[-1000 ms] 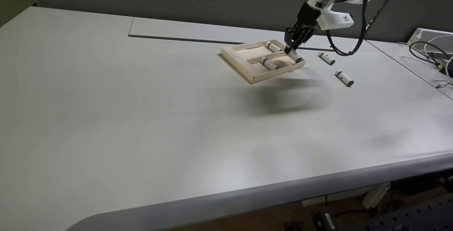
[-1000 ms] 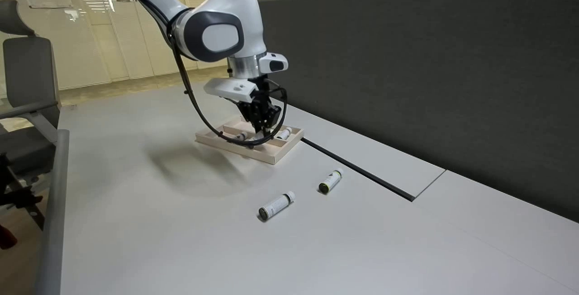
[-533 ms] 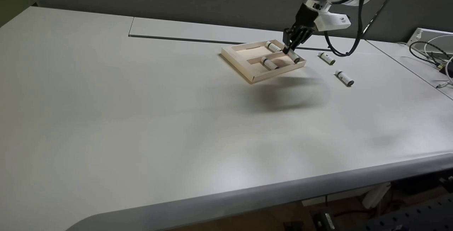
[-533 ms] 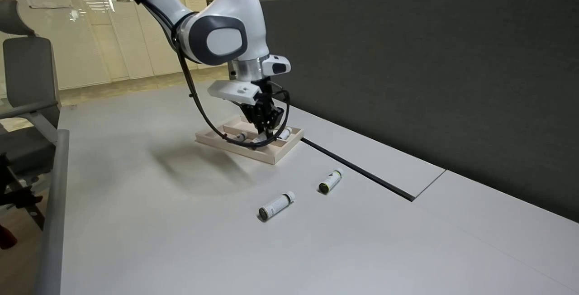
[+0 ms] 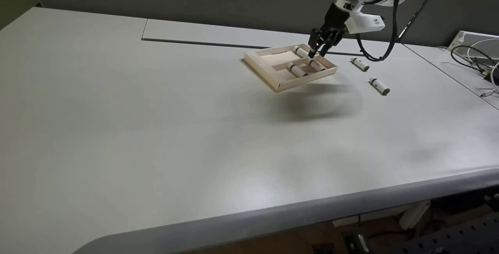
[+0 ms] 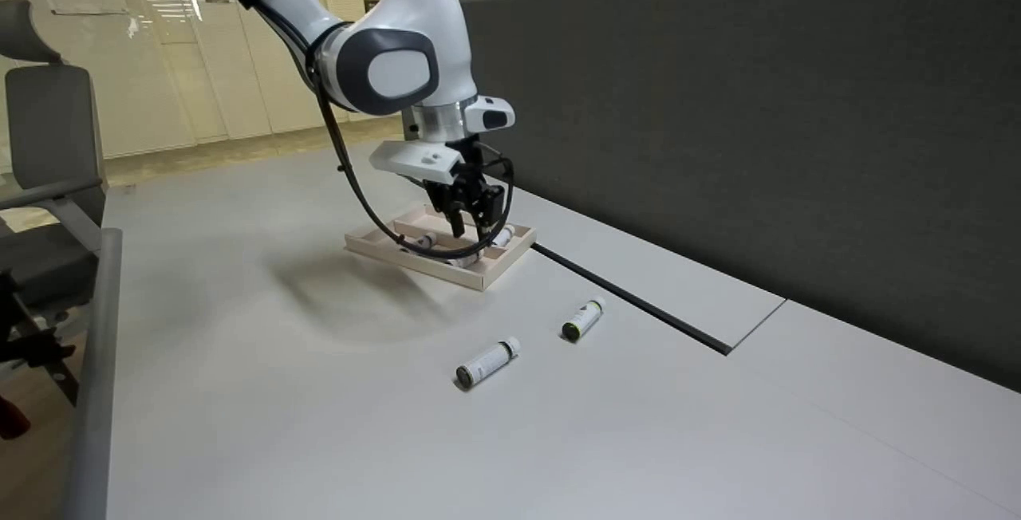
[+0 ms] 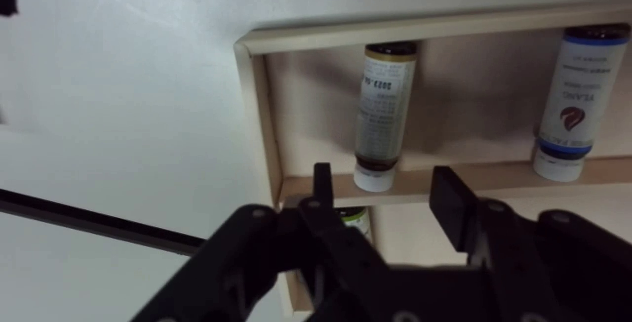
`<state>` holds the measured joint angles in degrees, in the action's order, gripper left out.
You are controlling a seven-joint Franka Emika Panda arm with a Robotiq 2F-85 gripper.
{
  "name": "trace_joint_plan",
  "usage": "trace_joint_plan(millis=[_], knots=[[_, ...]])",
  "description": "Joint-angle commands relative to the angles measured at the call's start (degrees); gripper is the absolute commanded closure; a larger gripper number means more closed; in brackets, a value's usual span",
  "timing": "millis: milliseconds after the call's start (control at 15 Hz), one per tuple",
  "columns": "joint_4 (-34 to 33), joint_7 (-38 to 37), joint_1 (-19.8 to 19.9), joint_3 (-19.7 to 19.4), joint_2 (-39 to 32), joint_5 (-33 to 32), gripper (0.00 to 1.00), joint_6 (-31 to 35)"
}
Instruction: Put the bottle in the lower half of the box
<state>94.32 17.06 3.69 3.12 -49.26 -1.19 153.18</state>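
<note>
1. Right now the gripper (image 7: 381, 176) has its two fingers (image 7: 323, 183) spread apart over the wooden tray (image 7: 345, 37).
2. Below the gripper, the gold-banded bottle (image 7: 385, 107) is inside the tray. It shares a long part of it with the blue-banded bottle (image 7: 582, 85).
3. Seen from the wrist, its white cap shows in the gap between the fingers, and its body reaches out past their tips. It is hard to tell if a finger touches it.
4. The gold-banded bottle is lying down. Its cap points back to the gripper and the divider (image 7: 493, 177). Its dark bottom points away from the gripper, to the outer rim.
5. Its long way runs across that part, from divider to rim, with a small slant. Whether the cap rests on the divider or just beside it is hard to tell.
6. The blue-banded bottle is to the right of the gripper in the wrist view, cap also toward the divider.
7. Behind a finger, partly hidden, a green-banded bottle (image 7: 356, 222) sits across the divider.
8. Well apart from the gripper, two loose bottles (image 6: 488, 363) lie on the table (image 6: 319, 424).
</note>
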Motion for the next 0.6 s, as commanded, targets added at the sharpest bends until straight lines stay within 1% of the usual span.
trace_joint_plan(millis=[0,133,200,267,333,400,533], knots=[[0.9,-1.5,0.1,0.2,2.6,-0.7,0.12,-0.8],[2.6,-1.1,0.5,0.5,5.2,-0.5,0.02,-1.1],[3.3,-0.5,0.9,0.8,6.5,-0.5,0.00,-2.0],[4.7,1.8,2.4,2.5,8.5,0.3,0.00,-4.4],[6.4,4.6,4.5,5.1,10.5,2.0,0.00,-5.9],[1.4,1.3,1.5,1.9,5.1,0.1,0.00,-3.4],[3.3,3.5,3.1,3.8,7.9,1.4,0.00,-5.4]])
